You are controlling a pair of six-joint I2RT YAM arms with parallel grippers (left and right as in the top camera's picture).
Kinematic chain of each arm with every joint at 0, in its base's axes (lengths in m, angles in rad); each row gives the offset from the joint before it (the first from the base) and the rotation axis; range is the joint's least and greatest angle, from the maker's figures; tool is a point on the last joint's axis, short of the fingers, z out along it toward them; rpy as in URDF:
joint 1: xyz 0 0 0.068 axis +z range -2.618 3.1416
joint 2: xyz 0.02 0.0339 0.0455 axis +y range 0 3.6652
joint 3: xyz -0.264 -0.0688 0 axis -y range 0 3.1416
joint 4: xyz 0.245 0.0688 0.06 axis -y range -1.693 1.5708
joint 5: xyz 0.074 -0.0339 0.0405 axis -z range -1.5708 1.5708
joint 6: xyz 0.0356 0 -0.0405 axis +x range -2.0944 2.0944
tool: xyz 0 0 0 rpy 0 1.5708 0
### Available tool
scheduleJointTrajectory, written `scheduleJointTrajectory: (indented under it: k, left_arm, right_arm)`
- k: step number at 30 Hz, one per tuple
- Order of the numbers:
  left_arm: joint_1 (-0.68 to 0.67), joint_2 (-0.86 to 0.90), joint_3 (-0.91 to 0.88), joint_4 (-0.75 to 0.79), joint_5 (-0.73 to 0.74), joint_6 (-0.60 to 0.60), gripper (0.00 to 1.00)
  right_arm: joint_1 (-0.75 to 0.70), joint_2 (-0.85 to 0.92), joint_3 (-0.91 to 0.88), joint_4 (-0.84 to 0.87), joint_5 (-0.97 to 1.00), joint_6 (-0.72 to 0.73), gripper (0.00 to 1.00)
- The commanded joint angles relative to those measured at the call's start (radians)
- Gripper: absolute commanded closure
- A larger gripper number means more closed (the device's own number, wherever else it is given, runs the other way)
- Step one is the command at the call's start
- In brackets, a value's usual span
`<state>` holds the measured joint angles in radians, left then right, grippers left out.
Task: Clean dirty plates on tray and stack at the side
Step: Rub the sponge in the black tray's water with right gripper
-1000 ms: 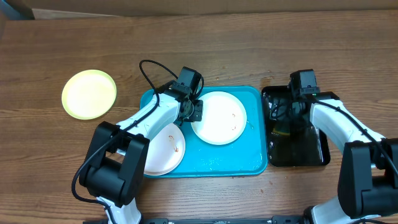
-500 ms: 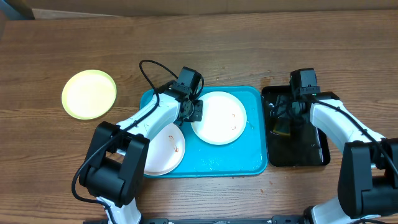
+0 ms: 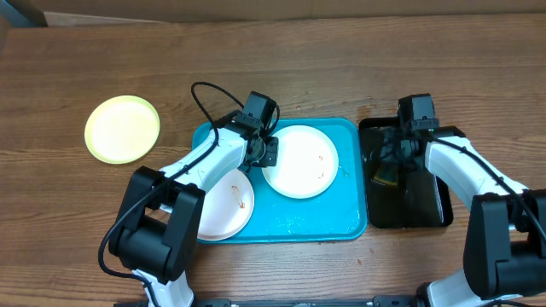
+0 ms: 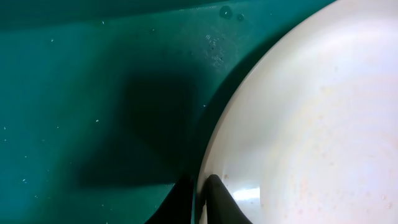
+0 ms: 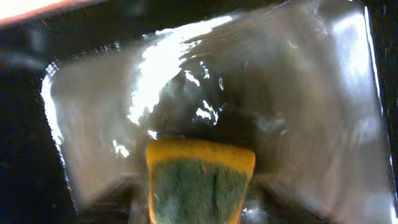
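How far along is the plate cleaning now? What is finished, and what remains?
Done, apparently: the yellow-green plate lies on the table, off the turquoise tray. In hand: the left gripper pinches the right white plate at its rim; the right gripper is open around a sponge in the wet black tray. Left: that plate and the left white plate sit on the tray with brown smudges; no stack exists.
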<state>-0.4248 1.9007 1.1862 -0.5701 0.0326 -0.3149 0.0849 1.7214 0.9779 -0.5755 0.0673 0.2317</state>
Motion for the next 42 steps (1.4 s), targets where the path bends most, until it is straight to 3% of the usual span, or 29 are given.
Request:
scheduleJointTrajectory:
  k: [1,6,9,21,29,31,33,42]
  left_arm:
    - [0.007,0.009,0.011,-0.003,-0.007,0.005,0.89]
    - [0.007,0.009,0.011,-0.001,-0.007,0.005,0.88]
    - [0.007,0.009,0.011,-0.002,-0.007,0.005,0.89]
    - [0.007,0.009,0.011,-0.002,-0.007,0.005,0.89]
    - [0.007,0.009,0.011,-0.002,-0.007,0.005,0.89]
    - [0.007,0.009,0.011,-0.002,-0.007,0.005,0.88]
    - [0.007,0.009,0.011,-0.002,-0.007,0.005,0.88]
    - [0.007,0.009,0.011,-0.002,-0.007,0.004,0.80]
  right_arm:
    - [-0.010,-0.011,0.072,-0.063,0.010,-0.003,0.21]
    - [-0.007,-0.011,0.129,-0.184,0.001,0.005,0.25]
    - [-0.008,-0.010,0.098,-0.219,-0.024,0.005,0.45]
    - [-0.007,-0.010,-0.016,-0.098,-0.092,0.038,0.46]
    - [-0.007,-0.010,-0.016,-0.072,-0.084,0.038,0.63]
    - [-0.007,-0.010,-0.016,-0.069,-0.084,0.037,0.73]
    - [-0.008,-0.010,-0.016,-0.068,-0.082,0.029,0.96]
    - [-0.008,-0.042,0.124,-0.255,0.092,0.004,0.96]
